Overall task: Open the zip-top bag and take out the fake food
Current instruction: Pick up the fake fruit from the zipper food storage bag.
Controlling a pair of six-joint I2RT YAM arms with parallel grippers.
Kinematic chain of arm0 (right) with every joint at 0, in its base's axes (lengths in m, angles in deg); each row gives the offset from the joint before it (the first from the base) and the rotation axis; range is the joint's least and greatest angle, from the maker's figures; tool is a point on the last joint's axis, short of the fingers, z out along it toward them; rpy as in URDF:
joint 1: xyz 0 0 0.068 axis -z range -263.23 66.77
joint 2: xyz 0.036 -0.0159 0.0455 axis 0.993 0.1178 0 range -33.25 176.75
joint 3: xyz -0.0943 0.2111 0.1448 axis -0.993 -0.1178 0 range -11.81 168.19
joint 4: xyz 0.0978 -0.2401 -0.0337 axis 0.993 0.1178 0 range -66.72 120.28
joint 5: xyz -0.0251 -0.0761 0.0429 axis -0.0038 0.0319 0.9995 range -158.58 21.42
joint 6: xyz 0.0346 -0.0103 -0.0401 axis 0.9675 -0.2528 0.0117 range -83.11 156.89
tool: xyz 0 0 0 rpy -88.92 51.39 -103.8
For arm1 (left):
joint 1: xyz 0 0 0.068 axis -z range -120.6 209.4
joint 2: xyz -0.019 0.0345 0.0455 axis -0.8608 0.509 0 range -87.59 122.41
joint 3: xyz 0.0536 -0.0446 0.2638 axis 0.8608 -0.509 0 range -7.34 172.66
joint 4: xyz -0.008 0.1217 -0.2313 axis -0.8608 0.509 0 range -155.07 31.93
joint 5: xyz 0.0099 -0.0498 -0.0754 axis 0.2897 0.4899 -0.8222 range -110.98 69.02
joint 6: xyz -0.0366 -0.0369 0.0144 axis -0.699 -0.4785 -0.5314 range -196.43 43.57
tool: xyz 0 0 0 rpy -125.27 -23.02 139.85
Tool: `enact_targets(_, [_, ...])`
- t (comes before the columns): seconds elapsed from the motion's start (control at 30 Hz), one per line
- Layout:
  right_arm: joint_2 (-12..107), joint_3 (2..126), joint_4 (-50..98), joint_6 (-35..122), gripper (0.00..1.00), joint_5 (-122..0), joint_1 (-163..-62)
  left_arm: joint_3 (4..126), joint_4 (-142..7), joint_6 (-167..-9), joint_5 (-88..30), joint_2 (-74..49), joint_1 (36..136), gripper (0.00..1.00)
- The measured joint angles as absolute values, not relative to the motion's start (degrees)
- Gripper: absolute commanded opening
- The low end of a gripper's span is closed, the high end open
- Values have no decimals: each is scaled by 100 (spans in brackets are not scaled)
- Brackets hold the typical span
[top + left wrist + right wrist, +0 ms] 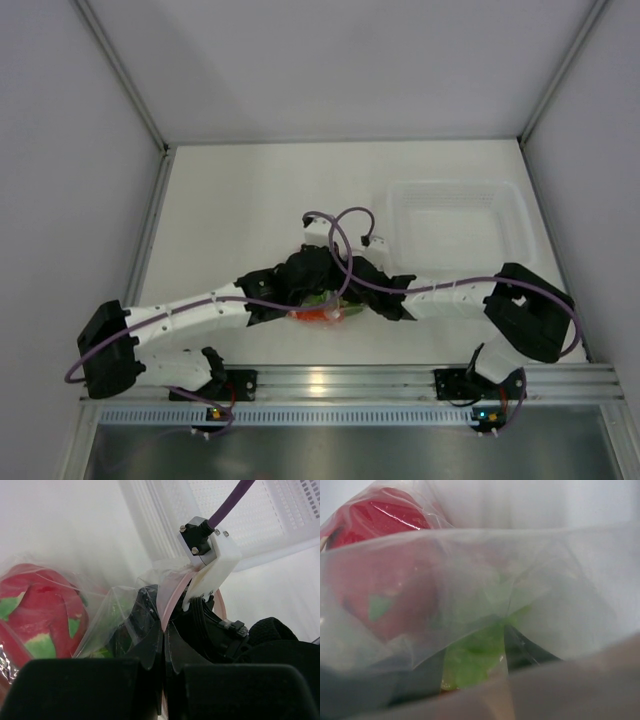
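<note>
The zip-top bag [322,312] lies near the table's front middle, with both grippers meeting over it. My left gripper [165,636] is shut on the bag's pinkish zip strip [172,592], which rises from between its fingertips. The fake food is still in the bag: a magenta dragon fruit with green tips [40,615] shows through the clear plastic to the left. In the right wrist view the bag's film covers the lens. My right gripper [475,665] has its dark fingers [525,650] apart, with a green leafy piece [472,655] between them. The dragon fruit [380,525] sits beyond.
A rigid clear tub [455,225] stands at the back right of the white table [230,220], close behind the grippers. Purple cables [340,230] loop above the two wrists. An aluminium rail [350,378] runs along the near edge.
</note>
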State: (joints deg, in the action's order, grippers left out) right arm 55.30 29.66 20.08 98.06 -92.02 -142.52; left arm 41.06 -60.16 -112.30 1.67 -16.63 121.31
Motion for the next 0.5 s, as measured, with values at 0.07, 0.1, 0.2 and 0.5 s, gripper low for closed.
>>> enact_targets(0.07, [5650,3054,1980,9795,50,-9194,-14252,4047,-5999,-11244,213,-1711,12094,0])
enact_targets(0.1, [5696,3086,1962,9793,50,-9187,-14254,4018,-5999,-11246,231,-1739,12087,0])
enact_targets(0.2, [5790,3156,1973,9755,51,-9196,-14267,3948,-5990,-11248,270,-1800,12076,0])
enact_targets(0.5, [6267,3631,2437,9725,59,-9559,-14289,3815,-5695,-11309,600,-1886,11921,0])
